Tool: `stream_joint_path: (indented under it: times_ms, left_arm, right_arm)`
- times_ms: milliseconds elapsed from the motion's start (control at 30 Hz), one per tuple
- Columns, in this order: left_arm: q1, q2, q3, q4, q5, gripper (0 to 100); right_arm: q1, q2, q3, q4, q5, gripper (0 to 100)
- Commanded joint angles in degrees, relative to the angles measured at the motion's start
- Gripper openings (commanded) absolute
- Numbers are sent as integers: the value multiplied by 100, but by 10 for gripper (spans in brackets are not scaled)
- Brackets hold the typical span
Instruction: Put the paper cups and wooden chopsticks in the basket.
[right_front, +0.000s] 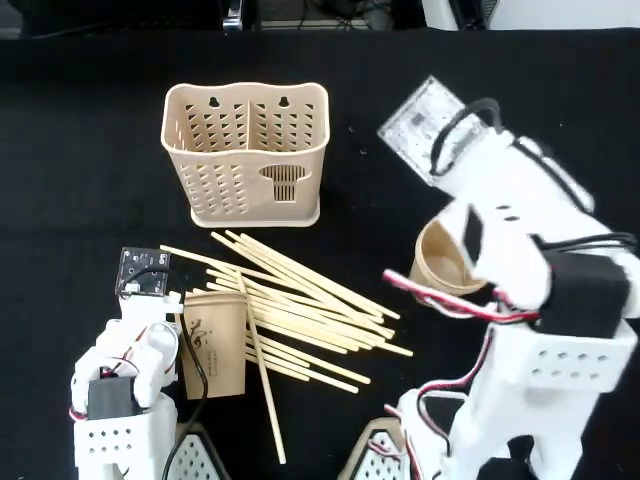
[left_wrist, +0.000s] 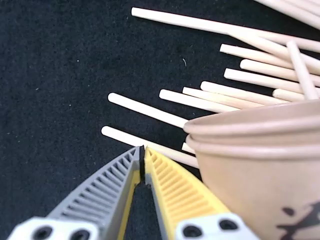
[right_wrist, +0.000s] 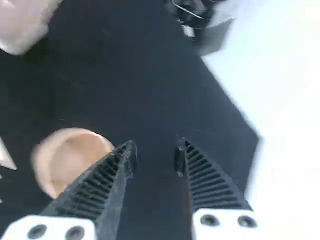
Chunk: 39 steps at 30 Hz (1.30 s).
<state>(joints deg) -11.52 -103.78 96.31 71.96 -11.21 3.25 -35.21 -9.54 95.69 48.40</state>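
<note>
A matte black cloth covers the surface (right_front: 80, 150) from near edge to far. Beyond the far edge runs a dim strip with dark cables (right_front: 330, 10), and a pale panel (right_front: 560, 12) stands at the far right. In the right wrist view the cloth ends in a straight edge against a bright white area (right_wrist: 280, 75), floor or wall unclear.

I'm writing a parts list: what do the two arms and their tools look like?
The left arm and right arm are white plastic with black motor blocks, perforated bases and red, black and white cables. The left tool is ribbed, half grey, half yellow; the right tool is ribbed black on white mounts.
</note>
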Motion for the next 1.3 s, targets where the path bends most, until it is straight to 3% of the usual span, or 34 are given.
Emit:
stream_joint_path:
  times_ms: [0, 333, 567, 700, 867, 933, 1100, 1267]
  left_arm:
    - [22, -62, 92, 105, -44, 30]
    - [31, -62, 92, 105, -44, 30]
    - [-92, -62, 101, 105, -53, 30]
    - [-804, -62, 101, 97, -176, 30]
    - [-2264, -62, 57, 105, -1899, 30]
    - [-2879, -62, 75, 97, -2233, 30]
    - [-3837, -62, 92, 105, -2312, 30]
    - [-3899, -62, 92, 149, -2277, 30]
  right_arm:
    - [-835, -101, -251, 404, -905, 141]
    - [-2567, -127, 1358, 501, -1846, 141]
    - [-3446, -127, 2914, -782, -2303, 141]
    - [-3877, -127, 3714, -1785, -2541, 145]
    - [-4308, -84, 4558, -2963, -2752, 188]
    - [-4475, -84, 4813, -3314, -2857, 221]
    - [-5011, -75, 5305, -4097, -2945, 257]
    - [-5565, -40, 5446, -4141, -2840, 264]
